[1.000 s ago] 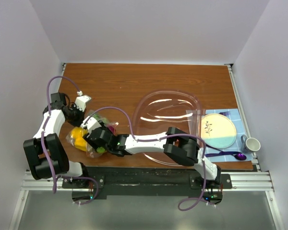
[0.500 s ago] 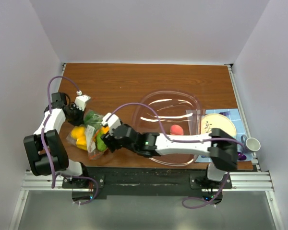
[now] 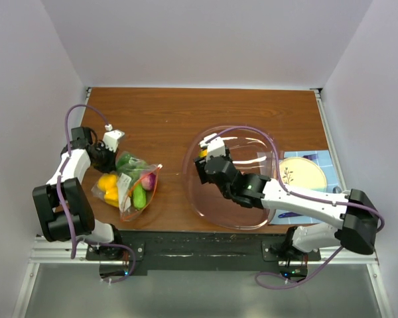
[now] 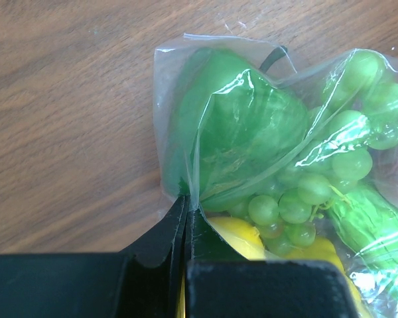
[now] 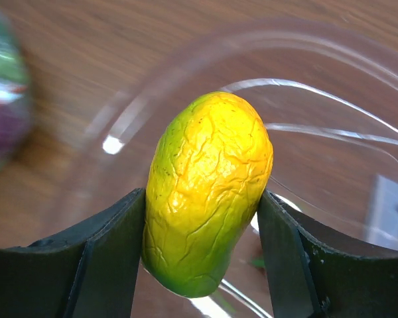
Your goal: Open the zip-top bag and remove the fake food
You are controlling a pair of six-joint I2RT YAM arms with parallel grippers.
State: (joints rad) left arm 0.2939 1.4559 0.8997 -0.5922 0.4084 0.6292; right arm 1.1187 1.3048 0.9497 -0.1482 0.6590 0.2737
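Note:
The zip-top bag (image 3: 129, 189) lies at the left of the table, its red-orange mouth facing right. Fake food still inside shows as a yellow piece (image 3: 108, 187), a green piece (image 3: 139, 197) and a pink-purple one (image 3: 149, 179). My left gripper (image 3: 109, 156) is shut on the bag's far corner; the left wrist view shows the jaws (image 4: 186, 202) pinching the plastic beside a green pepper (image 4: 232, 132), grapes (image 4: 318, 182) and a yellow fruit (image 4: 239, 233). My right gripper (image 3: 203, 154) holds a yellow-green mango (image 5: 209, 192) over the left part of the clear bowl (image 3: 235, 128).
Right of the bowl lies a blue mat with a round plate (image 3: 302, 173), a purple spoon (image 3: 318, 214) and a small mug (image 3: 348, 199). Bare wooden table stretches behind the bag and the bowl. White walls close in on three sides.
My right arm has drawn back from the bag's mouth and swung right, carrying the mango over the bowl. The left gripper has kept its hold on the bag.

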